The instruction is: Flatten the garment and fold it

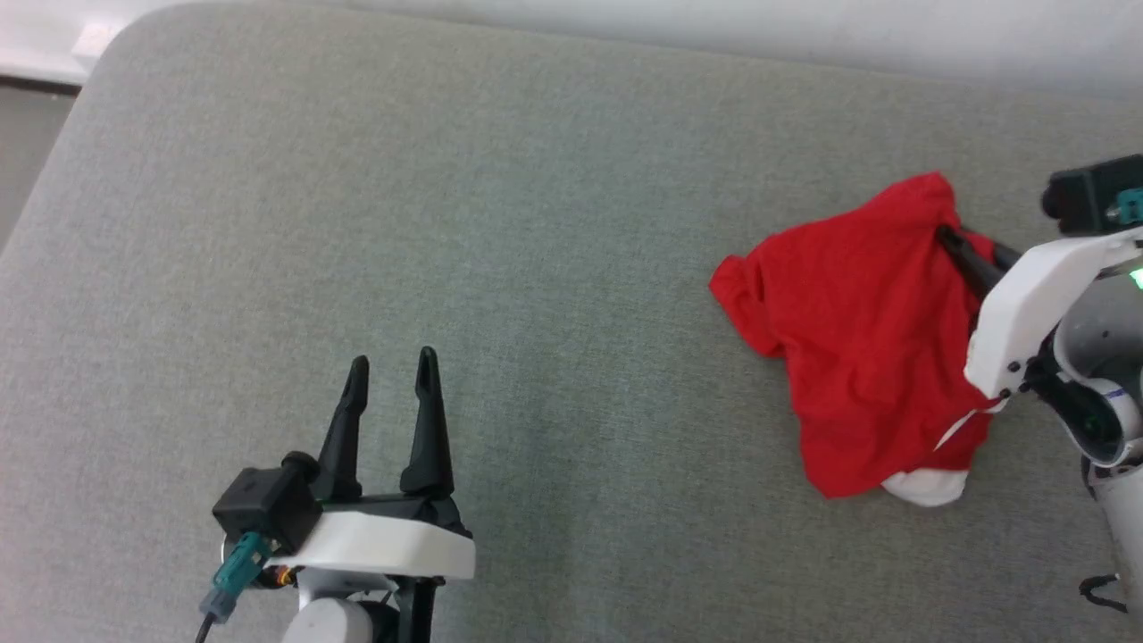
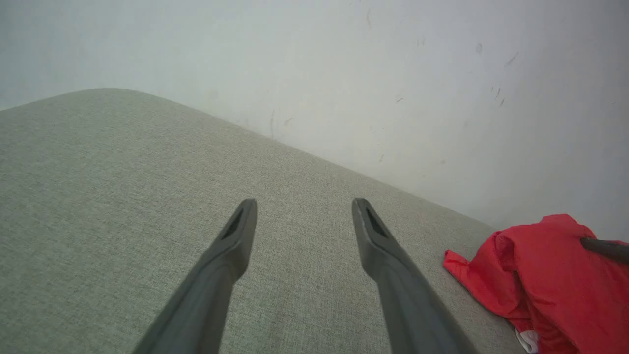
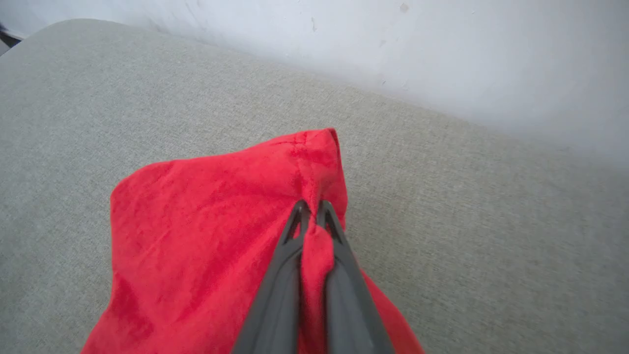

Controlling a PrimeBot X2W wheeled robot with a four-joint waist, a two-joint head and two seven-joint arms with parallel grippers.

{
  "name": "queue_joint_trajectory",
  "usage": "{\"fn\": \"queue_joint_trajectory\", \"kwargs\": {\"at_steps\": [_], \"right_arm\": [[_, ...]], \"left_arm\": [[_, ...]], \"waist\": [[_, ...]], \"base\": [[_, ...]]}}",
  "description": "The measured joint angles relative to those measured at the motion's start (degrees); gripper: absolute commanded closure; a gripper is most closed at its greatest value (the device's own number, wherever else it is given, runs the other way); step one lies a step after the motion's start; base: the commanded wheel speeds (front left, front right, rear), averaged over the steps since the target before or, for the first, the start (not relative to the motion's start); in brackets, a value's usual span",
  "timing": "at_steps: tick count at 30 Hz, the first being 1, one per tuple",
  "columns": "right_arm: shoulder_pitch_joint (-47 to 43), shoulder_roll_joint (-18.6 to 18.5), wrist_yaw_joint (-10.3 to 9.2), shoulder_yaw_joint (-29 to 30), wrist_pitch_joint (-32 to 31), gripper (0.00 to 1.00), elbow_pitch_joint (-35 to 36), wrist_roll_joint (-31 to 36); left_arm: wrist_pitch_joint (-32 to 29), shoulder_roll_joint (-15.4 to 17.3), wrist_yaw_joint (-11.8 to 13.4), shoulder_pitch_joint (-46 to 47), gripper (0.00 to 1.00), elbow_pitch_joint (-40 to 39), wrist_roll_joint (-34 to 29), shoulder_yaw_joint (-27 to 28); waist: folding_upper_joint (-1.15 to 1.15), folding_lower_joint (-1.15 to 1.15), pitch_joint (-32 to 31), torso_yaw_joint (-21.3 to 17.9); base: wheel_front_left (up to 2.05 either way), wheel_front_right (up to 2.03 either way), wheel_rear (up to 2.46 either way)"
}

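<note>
Jaws of the right gripper (image 1: 945,235) are closed together on a pinch of red cloth. From its own wrist camera the two dark fingers (image 3: 282,275) meet at their tips with a ridge of fabric squeezed between them. That arm comes in from the right edge of the head view. Its white wrist housing (image 1: 1036,304) is angled so the fingers point up and to the left into the upper right edge of the red shorts (image 1: 857,339).

The shorts lie crumpled in a loose heap toward the right side of the grey-green upholstered cushion (image 1: 536,268), not far from the pale wall (image 1: 804,27) behind it. The cloth rises to a peak where it is pinched. A stitched hem (image 3: 314,140) runs along the top of that peak. A white patch (image 1: 929,487) shows at the heap's near lower corner. Any print on the cloth is folded out of sight.

Over on the left, the left gripper (image 1: 393,359) has its jaws spread wide with nothing between them. That arm sits low at the lower left of the head view, wrist housing (image 1: 384,545) level and fingers pointing straight up the picture, over bare cushion. It is well apart from the shorts, which show at the far right of its wrist camera (image 2: 550,275) with the other arm's dark finger (image 2: 604,248) lying across them.
</note>
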State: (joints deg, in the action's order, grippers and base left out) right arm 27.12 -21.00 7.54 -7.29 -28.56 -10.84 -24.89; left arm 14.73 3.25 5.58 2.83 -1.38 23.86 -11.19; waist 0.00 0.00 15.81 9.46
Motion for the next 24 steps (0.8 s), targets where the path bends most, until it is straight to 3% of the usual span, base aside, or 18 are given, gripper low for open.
{"fn": "queue_joint_trajectory", "kwargs": {"at_steps": [7,15,20,24], "right_arm": [[0.8,-0.5,0.00,2.6,1.8,1.00,6.1,-0.5],[0.8,-1.3,0.00,5.4,-1.5,1.00,18.1,0.2],[-1.3,-0.7,0.00,-0.2,-3.6,1.00,24.7,0.1],[-6.9,1.0,0.00,-7.6,-3.7,1.00,24.8,-0.8]], "left_arm": [[0.0,0.0,0.0,-1.0,0.00,-0.2,-0.3,1.2],[0.0,0.0,0.0,-2.8,0.00,-0.3,-0.3,1.3],[0.0,0.0,0.1,-2.8,0.00,-0.8,-0.3,1.3],[0.0,0.0,0.0,-2.7,0.00,-0.6,-0.2,0.5]], "waist": [[0.00,-0.01,-3.6,-2.9],[0.00,-0.01,-6.6,-6.0],[0.00,-0.02,-6.9,-7.4],[0.00,0.00,-5.8,-7.7]], "base": [[0.00,0.00,0.00],[0.00,0.00,0.00],[0.00,0.00,0.00],[0.00,0.00,0.00]]}}
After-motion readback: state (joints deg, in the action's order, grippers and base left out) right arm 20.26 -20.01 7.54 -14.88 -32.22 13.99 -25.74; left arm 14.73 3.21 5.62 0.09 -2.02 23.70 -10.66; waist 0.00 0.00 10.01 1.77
